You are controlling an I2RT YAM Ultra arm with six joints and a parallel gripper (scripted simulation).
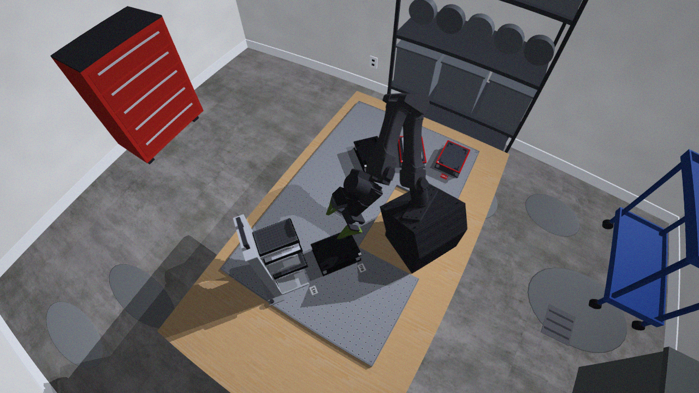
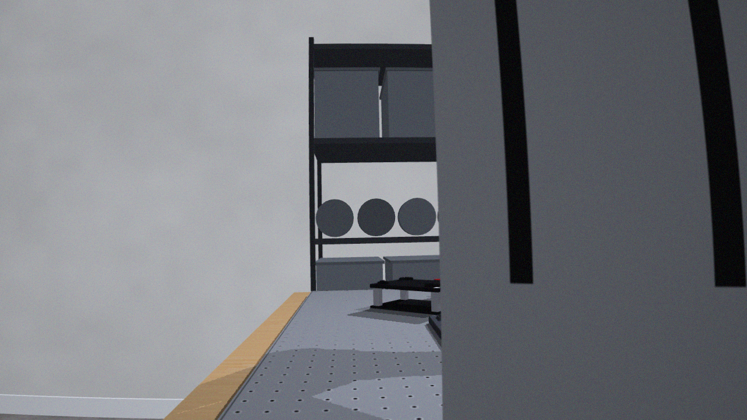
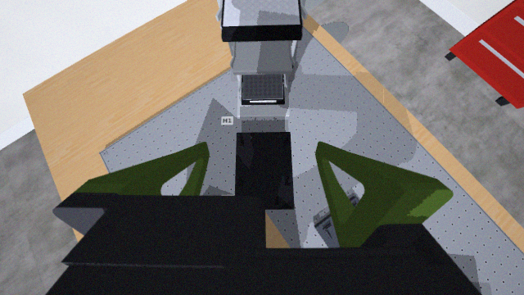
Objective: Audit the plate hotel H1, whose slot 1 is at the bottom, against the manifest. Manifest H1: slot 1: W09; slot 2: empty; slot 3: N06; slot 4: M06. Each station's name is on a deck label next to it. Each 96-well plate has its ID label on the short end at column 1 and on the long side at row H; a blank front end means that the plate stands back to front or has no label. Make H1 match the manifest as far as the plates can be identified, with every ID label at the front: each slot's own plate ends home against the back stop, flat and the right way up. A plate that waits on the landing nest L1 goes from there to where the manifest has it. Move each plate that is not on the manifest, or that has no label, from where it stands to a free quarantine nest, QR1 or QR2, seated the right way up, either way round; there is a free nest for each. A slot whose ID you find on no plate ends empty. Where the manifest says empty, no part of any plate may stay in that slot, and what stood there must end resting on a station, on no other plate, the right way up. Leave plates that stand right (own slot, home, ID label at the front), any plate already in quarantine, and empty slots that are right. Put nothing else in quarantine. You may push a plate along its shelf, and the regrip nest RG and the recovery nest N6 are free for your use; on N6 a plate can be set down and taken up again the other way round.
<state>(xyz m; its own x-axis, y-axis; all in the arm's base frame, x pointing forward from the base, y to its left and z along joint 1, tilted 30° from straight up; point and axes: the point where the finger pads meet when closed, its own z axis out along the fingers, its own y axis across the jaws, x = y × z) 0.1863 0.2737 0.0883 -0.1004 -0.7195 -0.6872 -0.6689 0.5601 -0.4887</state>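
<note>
One gripper: green-fingered black parallel gripper, spread wide, grasping nothing, above black landing nest.
Hotel: grey plate hotel H1, beyond nest; dark well plate in low slot.

Plate labels unreadable; hotel blocks exterior view.
</note>
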